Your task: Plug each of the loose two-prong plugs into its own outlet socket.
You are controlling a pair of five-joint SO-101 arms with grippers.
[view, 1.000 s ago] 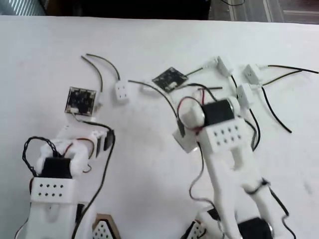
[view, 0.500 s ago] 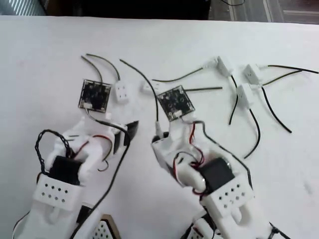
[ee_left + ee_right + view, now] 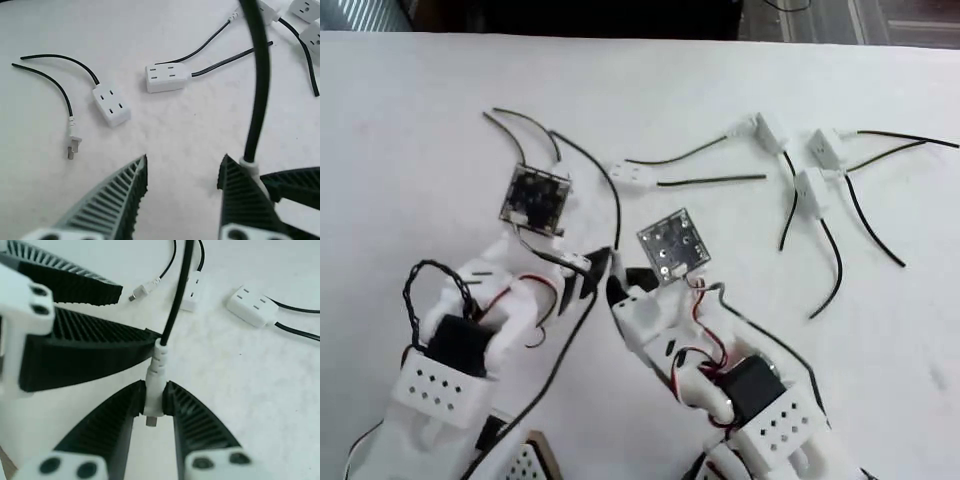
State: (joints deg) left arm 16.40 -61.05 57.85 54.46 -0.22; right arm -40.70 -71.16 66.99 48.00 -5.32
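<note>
The right fingers (image 3: 172,397) are clamped on a small white two-prong plug (image 3: 159,365) with a thin black cord (image 3: 175,305), its prongs poking out beneath them over the white counter (image 3: 200,125). The left fingers (image 3: 137,175) stand spread apart just beside it, the cord seemingly brushing one. A white plastic socket block (image 3: 112,103) lies beyond their tips.

White outlet sockets on black cords lie scattered over the white bench (image 3: 410,110): a central socket (image 3: 631,176), three grouped sockets (image 3: 810,190) well apart to its right, and a near socket (image 3: 111,103) beside a loose two-prong plug (image 3: 73,146) lying flat.
</note>
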